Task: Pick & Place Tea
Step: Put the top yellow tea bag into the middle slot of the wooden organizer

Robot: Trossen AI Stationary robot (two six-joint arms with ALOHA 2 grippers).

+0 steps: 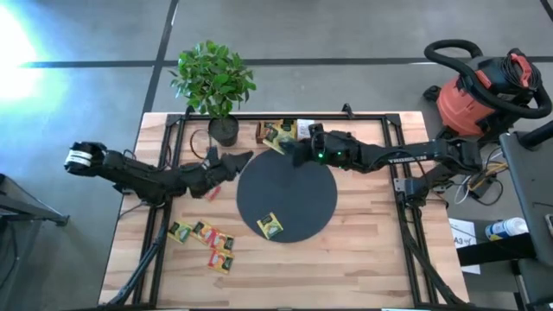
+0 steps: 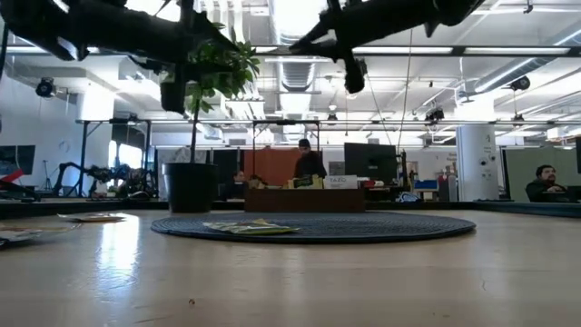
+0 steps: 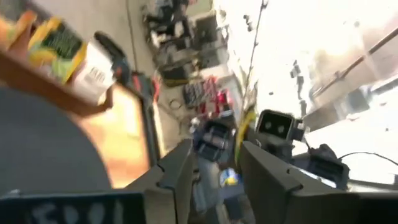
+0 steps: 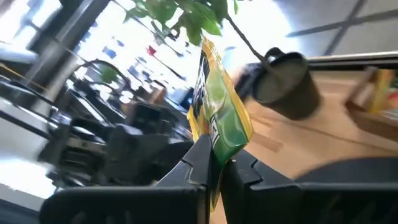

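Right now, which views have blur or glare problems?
Left wrist view: heavy motion blur, blown-out window light. Right wrist view: green sachet in the right gripper sharp, background smeared. High view: glare patch at the floor corner. Low view: backlit, arms and plant are silhouettes.

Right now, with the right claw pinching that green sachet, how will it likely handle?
The green sachet bends above the right claw, so it is probably floppy and light. Pinched by one edge, it could slip or swing.
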